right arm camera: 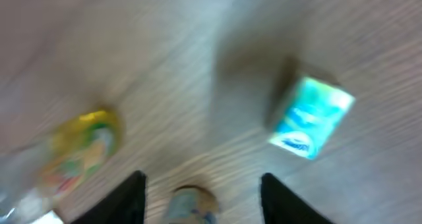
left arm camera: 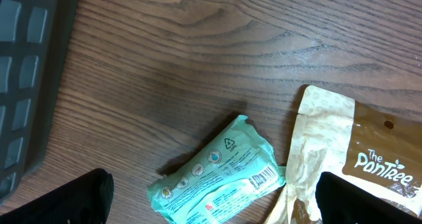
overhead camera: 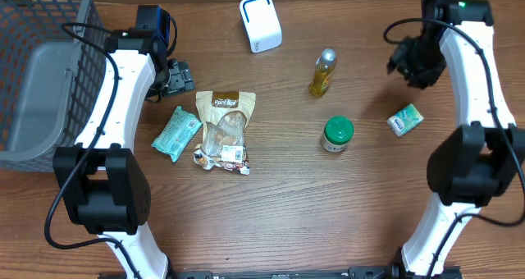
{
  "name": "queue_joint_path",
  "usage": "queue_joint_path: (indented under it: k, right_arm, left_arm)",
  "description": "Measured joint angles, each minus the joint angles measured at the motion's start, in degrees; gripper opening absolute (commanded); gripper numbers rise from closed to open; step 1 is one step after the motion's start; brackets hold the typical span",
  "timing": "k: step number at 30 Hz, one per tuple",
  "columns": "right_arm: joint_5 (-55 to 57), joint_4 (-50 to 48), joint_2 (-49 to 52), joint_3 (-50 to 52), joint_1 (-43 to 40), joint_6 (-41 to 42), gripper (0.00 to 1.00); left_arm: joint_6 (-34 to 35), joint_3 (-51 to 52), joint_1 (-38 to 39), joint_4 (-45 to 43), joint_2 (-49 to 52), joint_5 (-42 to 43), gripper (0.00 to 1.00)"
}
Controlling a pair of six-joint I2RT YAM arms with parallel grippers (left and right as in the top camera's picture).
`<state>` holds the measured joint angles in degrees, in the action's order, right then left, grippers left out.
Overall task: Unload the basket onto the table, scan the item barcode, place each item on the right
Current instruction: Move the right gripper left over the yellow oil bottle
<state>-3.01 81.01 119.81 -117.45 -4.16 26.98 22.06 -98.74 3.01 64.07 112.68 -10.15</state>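
Teal box (overhead camera: 405, 120): small teal-and-white carton lying flat on the wooden table (overhead camera: 328, 221), near its right side. It is just right of the green-lidded jar (overhead camera: 337, 134) and not touching it; nothing holds it.
Teal box up close (right arm camera: 310, 117): the right wrist camera sees its face, and that view is blurred. It shows a teal panel with a white and dark blue patch, set at a tilt. No print is readable, and I cannot tell where its barcode is.
Right gripper (overhead camera: 414, 61): beyond the box, toward the far edge. Its two dark fingers (right arm camera: 135, 197) stand apart with nothing gripped.
Yellow bottle (overhead camera: 323, 72): stands upright between the jar and the scanner; in the right wrist view it is a yellow smear.
Scanner (overhead camera: 261, 22): white rounded block with a blue outline, far centre; visible only overhead.
Left gripper (overhead camera: 174, 78): fingers spread wide and empty, over the teal packet (left arm camera: 217, 181).
Teal packet detail: the left wrist view shows a recycling mark and a barcode at the packet's right end, which the overhead view does not resolve.
PanTree bag (overhead camera: 223, 131): tan pouch with a clear window, just right of the packet.
Basket (overhead camera: 41, 82): grey mesh, at the left edge.
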Motion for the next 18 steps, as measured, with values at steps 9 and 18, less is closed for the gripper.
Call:
queue_joint_path:
  k: [9, 18]
  right_arm:
    - [2.0, -5.4, -4.8, 0.0, 9.1, 4.5, 0.87]
    - [14.4, -6.6, -6.2, 0.0, 20.3, 10.6, 1.00]
  left_arm:
    - [0.0, 0.0, 0.0, 0.0, 0.0, 0.0, 1.00]
    - [0.0, 0.0, 0.0, 0.0, 0.0, 0.0, 1.00]
